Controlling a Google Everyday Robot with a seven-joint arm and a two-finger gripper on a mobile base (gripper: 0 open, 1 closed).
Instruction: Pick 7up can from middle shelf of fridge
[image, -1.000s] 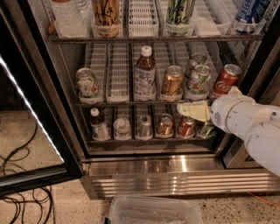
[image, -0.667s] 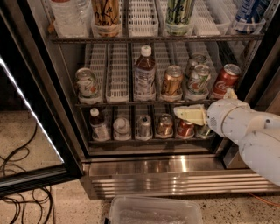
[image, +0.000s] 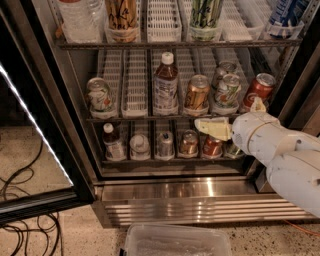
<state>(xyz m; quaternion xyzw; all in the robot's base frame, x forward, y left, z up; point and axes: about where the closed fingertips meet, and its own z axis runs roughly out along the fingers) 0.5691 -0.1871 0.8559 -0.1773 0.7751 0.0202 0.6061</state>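
The fridge (image: 165, 192) stands open, its glass door (image: 30, 150) swung out to the left. On the middle shelf (image: 135, 118) a white and green 7up can (image: 99, 95) stands at the far left. A similar white and green can (image: 227, 91) stands at the right, between a gold-orange can (image: 197, 93) and a red Coca-Cola can (image: 259, 89), with another can behind it. My gripper (image: 234, 116) is at the shelf's front edge, just below that right-hand can. Its pale fingers (image: 212, 128) are spread and hold nothing.
A brown bottle (image: 165, 85) stands mid-shelf. The lower shelf holds a small bottle (image: 113, 142) and several cans (image: 189, 143). The top shelf holds bottles and tall cans (image: 122, 15). A clear plastic bin (image: 175, 242) lies on the floor in front, and cables (image: 20, 200) lie at the left.
My arm and gripper have shifted a little to the left along the middle shelf's front edge. The cans have not moved.
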